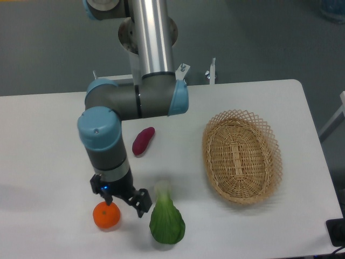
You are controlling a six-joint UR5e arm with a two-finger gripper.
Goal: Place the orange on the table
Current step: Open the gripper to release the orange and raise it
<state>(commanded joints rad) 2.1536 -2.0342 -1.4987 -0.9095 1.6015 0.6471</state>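
The orange (106, 216) is small, round and bright orange with a tiny green stem dot. It rests on the white table (48, 162) near the front left. My gripper (119, 200) hangs just above and to the right of it, pointing down. The black fingers (141, 203) stand apart and hold nothing. The left finger is close to the orange's top; I cannot tell if it touches.
A green leafy vegetable (166, 220) lies right of the orange, close to the gripper. A purple sweet potato (143, 141) lies just right of the arm's wrist. An empty wicker basket (241, 156) sits at the right. The table's front edge is near.
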